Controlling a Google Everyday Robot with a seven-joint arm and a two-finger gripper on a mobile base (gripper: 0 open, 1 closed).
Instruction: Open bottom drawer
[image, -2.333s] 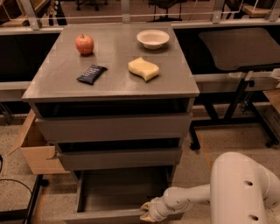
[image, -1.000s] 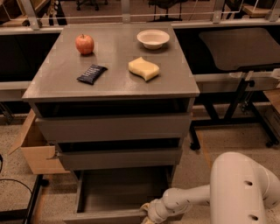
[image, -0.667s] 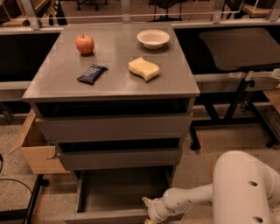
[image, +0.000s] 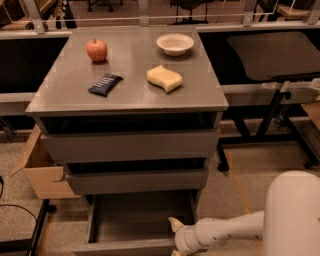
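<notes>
The bottom drawer (image: 135, 220) is the lowest of three grey handleless drawers and stands pulled out, showing its shallow grey interior. Its front panel (image: 125, 247) runs along the bottom edge of the view. My gripper (image: 174, 237) is at the right end of that front panel, on a white arm coming in from the lower right. One fingertip (image: 172, 222) points up inside the drawer and the other is at the lower frame edge, so the jaws stand apart, astride the panel's top edge.
The middle drawer (image: 137, 181) and top drawer (image: 130, 145) stand slightly out. On the cabinet top are an apple (image: 96, 50), a bowl (image: 175, 44), a yellow sponge (image: 164, 78) and a dark snack bar (image: 105, 84). A cardboard box (image: 40, 172) sits at left, table legs at right.
The drawer stays pulled out. My gripper has shifted slightly right along the front panel, and its jaws look wider apart than before.
</notes>
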